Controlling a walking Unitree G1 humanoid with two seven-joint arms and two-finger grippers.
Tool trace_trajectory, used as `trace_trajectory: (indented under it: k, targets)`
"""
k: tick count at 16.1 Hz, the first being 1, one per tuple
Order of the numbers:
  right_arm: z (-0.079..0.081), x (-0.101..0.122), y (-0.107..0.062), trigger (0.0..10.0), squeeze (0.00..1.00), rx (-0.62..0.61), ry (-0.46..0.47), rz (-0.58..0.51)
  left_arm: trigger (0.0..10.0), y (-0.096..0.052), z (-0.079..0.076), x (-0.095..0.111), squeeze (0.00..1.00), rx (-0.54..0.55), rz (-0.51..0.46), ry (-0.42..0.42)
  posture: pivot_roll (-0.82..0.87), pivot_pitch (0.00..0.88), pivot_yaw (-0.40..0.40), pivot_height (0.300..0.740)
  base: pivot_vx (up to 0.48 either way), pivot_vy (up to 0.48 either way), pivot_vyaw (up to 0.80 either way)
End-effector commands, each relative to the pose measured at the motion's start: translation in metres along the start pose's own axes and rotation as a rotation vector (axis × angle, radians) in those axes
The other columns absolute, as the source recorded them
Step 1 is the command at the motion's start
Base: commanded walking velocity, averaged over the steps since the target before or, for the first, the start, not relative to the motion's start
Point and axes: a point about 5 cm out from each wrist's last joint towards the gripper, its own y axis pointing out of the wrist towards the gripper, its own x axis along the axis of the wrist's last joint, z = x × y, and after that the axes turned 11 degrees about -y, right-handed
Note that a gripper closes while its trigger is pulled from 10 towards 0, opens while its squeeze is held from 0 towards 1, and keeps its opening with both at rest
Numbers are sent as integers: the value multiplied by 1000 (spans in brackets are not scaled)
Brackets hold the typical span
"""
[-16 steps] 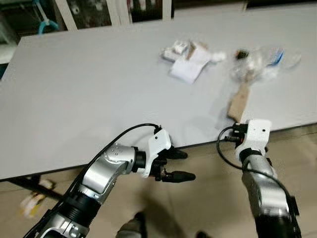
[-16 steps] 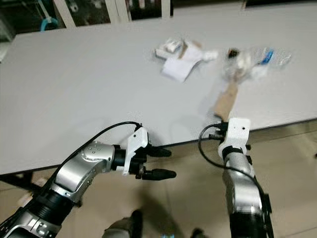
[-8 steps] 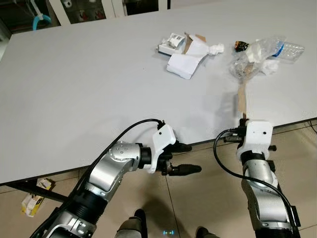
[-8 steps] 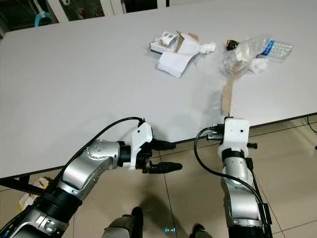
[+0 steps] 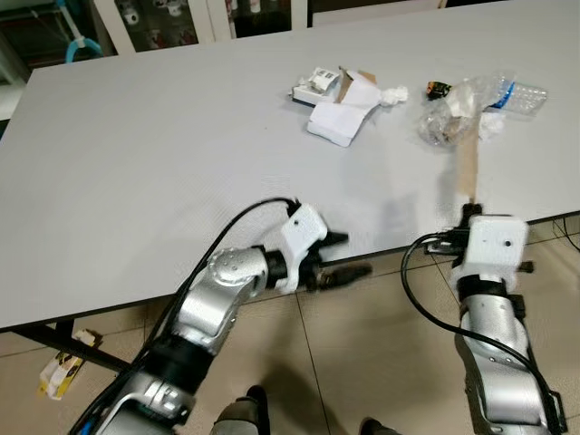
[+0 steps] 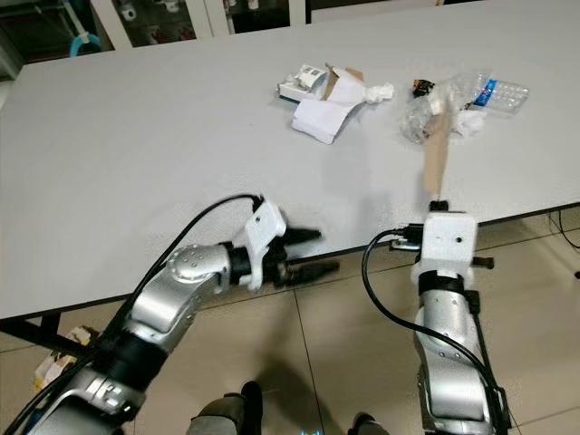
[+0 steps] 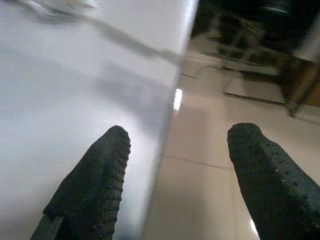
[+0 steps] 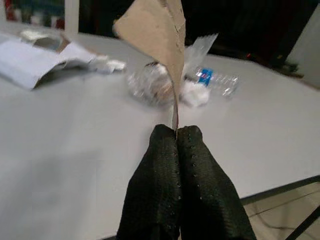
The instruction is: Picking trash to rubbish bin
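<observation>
- White table [image 5: 136, 163]: broad, matte; near edge above a beige tiled floor [image 5: 362, 362].
- Trash pile [image 5: 349, 104] at far right: torn white carton, crumpled plastic wrap [image 5: 453, 113], clear bottle with blue label; print unreadable.
- Right gripper [image 8: 176, 136]: clamped on cardboard strip [image 8: 160, 35], lifted over the table edge.
- Left gripper [image 7: 175, 165]: fingers spread wide, empty, at the table edge.

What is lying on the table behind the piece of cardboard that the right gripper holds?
Behind the cardboard piece, pinched in the right gripper, lie a crumpled clear bag, white tissue and a plastic bottle. The cardboard covers part of the bag.
</observation>
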Motion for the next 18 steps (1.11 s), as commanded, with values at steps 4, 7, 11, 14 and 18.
trace_trajectory:
  k: [4,7,11,14,18]
  targets:
    - [-8,1,-13,0,0,-39,-16,21,10000,4,8,3,0,88,-51,7,118,121,51,740,0,0,0]
    - [-9,-1,-24,10000,0,-54,-7,55,10000,9,11,6,0,136,-92,8,110,116,51,740,0,0,0]
    - [-9,-2,-30,10000,0,-62,-1,85,10000,12,20,13,0,221,-140,0,95,112,56,740,0,0,-372]
    - [-9,0,-31,10000,0,-65,-2,87,10000,13,24,14,0,247,-140,10,91,116,59,740,0,0,-525]
    - [-7,1,-32,10000,0,-56,-4,88,10000,13,27,15,0,265,-152,-2,92,117,61,740,0,0,0]
